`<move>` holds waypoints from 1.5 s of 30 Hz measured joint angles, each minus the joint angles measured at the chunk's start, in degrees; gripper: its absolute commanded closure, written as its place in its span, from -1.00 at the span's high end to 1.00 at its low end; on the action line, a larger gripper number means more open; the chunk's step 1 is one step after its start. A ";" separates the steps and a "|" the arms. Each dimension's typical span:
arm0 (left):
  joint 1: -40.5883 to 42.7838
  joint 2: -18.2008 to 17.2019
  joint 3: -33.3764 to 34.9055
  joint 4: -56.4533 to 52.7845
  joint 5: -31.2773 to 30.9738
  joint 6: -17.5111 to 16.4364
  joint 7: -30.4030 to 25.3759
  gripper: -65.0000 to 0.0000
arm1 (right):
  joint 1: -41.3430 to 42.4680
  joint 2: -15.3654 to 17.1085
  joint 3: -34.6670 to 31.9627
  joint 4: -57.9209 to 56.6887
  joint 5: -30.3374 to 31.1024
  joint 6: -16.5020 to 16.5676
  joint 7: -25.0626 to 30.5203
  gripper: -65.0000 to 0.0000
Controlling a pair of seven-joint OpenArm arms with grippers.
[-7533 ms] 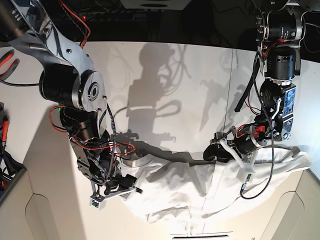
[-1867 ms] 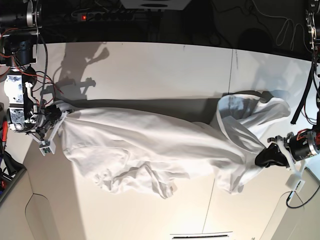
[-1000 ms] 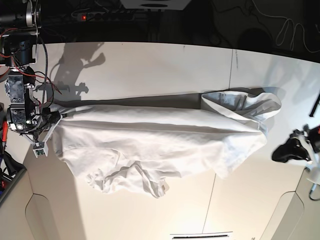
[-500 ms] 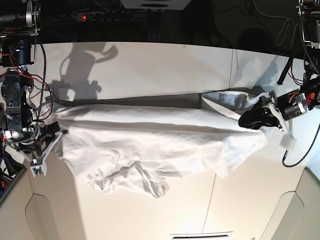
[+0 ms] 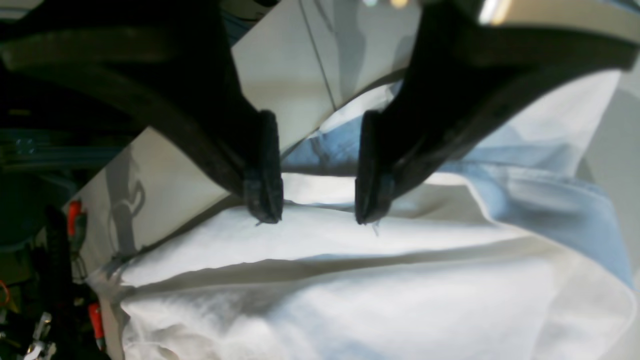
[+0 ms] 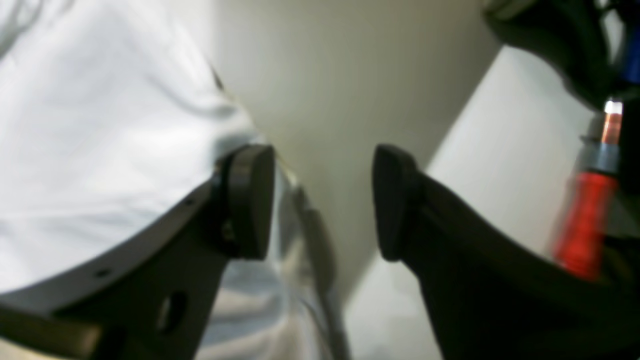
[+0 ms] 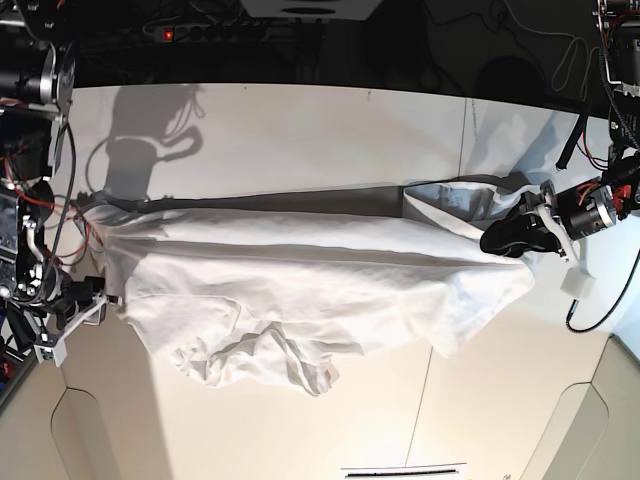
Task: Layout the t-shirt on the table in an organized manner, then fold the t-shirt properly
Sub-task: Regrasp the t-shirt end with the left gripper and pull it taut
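- Base view: the t-shirt point(image 7: 320, 290) lies stretched in a long band across the middle of the worktop point(image 7: 300, 130), running side to side. Its near edge is bunched into a crumpled lump, off-centre toward the side of the right arm.
- Base view: the end of the cloth on the left arm's side is folded over on itself, with a grey shadowed pocket showing. A thin dark seam line point(image 7: 462, 135) crosses the worktop near that end.
- Base view: the left gripper point(image 7: 512, 237) sits at that end of the t-shirt, over the cloth. The right gripper point(image 7: 72, 322) is just off the opposite end, beside the cloth edge.
- Left wrist view shows what the base view does not: the left gripper point(image 5: 314, 210) has its two dark fingers point(image 5: 262, 170) parted, a moderate gap between them, tips right at a ridge of cloth. Nothing is pinched between them. Whether the tips touch the fabric I cannot tell.
- Right wrist view, blurred: the right gripper point(image 6: 322, 200) stands wide, bare worktop in the gap. The t-shirt point(image 6: 100, 125) lies beside and behind one finger point(image 6: 250, 200), not between the two. A red-handled item point(image 6: 585, 225) stands at the frame edge; too blurred to name.
- Base view alone shows the beige cut-out corner point(image 7: 100, 440) on the near side.
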 measured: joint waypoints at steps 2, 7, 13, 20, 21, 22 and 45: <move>0.00 0.00 -0.02 0.00 0.04 -0.02 -0.02 -0.15 | 0.94 0.02 0.57 -3.41 3.56 2.97 0.22 -0.04; -0.15 0.00 0.00 0.00 0.11 0.00 -0.24 -0.15 | 0.33 -1.31 0.55 -6.71 6.75 8.11 -0.11 -0.04; -0.28 0.00 -0.02 0.00 0.13 0.00 -0.24 -0.15 | 0.48 -2.12 0.55 -6.88 6.75 7.76 0.63 -0.59; -0.50 0.02 -0.63 0.00 4.31 0.00 -10.21 -0.15 | 0.48 -2.12 0.55 -6.88 6.69 7.76 1.05 -1.00; -0.90 0.02 -0.98 -0.02 6.73 0.04 -12.63 -0.15 | 0.48 -2.12 0.55 -6.88 6.71 7.76 1.05 -1.00; -1.55 0.00 -1.25 -0.04 9.60 0.07 -15.23 -0.15 | 0.50 -2.12 0.55 -6.88 6.71 7.78 1.03 -1.00; -36.81 5.40 30.16 -31.63 33.48 5.77 -16.79 -1.00 | 0.48 -4.68 0.57 -6.93 6.54 7.82 1.29 -1.00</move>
